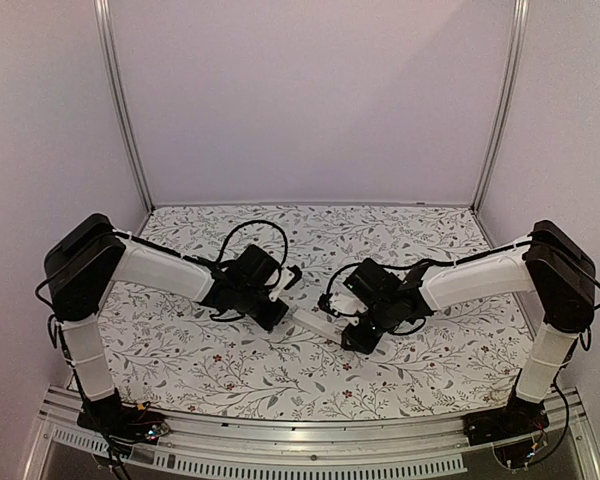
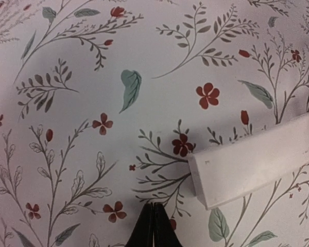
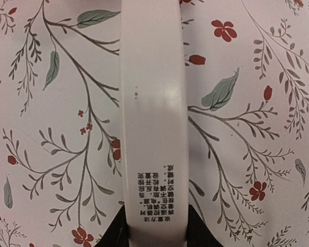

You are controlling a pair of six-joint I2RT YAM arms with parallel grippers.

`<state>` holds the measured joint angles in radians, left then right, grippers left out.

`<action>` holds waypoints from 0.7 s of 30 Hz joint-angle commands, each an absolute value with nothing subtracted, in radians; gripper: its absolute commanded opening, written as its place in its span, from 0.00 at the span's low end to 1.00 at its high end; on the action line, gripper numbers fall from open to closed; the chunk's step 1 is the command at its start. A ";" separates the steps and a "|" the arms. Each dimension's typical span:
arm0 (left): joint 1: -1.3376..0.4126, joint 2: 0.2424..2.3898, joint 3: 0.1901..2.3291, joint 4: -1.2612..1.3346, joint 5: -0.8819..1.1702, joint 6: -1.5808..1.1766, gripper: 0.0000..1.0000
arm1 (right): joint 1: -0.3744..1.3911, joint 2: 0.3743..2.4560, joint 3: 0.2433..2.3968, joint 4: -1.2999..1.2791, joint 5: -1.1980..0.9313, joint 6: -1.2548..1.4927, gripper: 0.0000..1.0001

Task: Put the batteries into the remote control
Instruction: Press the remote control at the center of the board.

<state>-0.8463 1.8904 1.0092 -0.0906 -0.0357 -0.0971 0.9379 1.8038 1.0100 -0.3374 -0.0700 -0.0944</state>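
— Plain little booth, this: pale walls (image 1: 310, 100), a metal post (image 1: 123, 110) in each far corner, and a table under a flowered cloth (image 1: 230, 370).

— Where's the remote control?

— About the middle of the cloth. It's the slim white bar, the remote control (image 1: 315, 322), lying at a slant between the two arms. I can't tell whether it rests on the cloth or hangs just above it.

— Anything printed on it?

— In the right wrist view a small block of dark characters (image 3: 153, 198) sits on the end nearest the claw, with two tiny dots further along the bar.

— So something has hold of it?

— The right gripper (image 3: 154, 234) does. Its dark fingers (image 3: 113, 234) sit one on each long side of the remote, pinching that printed end. The rest of the bar sticks straight out ahead of them.

— And the other claw?

— The left gripper (image 2: 153, 211) is beside the remote's free end, near it but not touching. Its two black fingertips are pressed flat together with nothing between them, pointing down at the bare cloth.

— Further out from the remote?

— Only the arms themselves, white links with black joints, folding back to their bases on the metal rail (image 1: 300, 440) at the near edge of the table.
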 commanded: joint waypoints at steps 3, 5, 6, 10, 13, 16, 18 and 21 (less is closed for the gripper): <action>-0.771 1.937 1.056 -0.162 0.038 -0.026 0.03 | 0.947 1.803 0.994 -0.357 -0.089 -0.128 0.22; -0.779 1.954 1.081 -0.183 0.053 -0.010 0.03 | 0.948 1.805 0.995 -0.360 -0.092 -0.127 0.22; -0.788 1.960 1.089 -0.190 0.059 -0.004 0.03 | 0.947 1.805 0.996 -0.362 -0.091 -0.126 0.22; -0.847 1.980 1.130 -0.222 0.087 0.029 0.03 | 0.948 1.803 0.996 -0.364 -0.095 -0.126 0.22; -0.920 1.993 1.156 -0.270 0.105 0.086 0.02 | 0.947 1.802 0.996 -0.362 -0.097 -0.127 0.22; -0.938 1.979 1.142 -0.269 0.158 0.105 0.03 | 0.948 1.806 0.994 -0.354 -0.100 -0.132 0.22; -0.931 1.967 1.125 -0.263 0.168 0.113 0.02 | 0.948 1.810 0.993 -0.353 -0.102 -0.134 0.22; -0.898 1.956 1.114 -0.252 0.176 0.090 0.02 | 0.948 1.809 0.990 -0.353 -0.100 -0.132 0.22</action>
<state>-0.8822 1.9614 1.1450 -0.2146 0.0303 0.0746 0.9379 1.7969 1.0084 -0.3660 -0.0772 -0.1310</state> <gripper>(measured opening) 0.026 0.290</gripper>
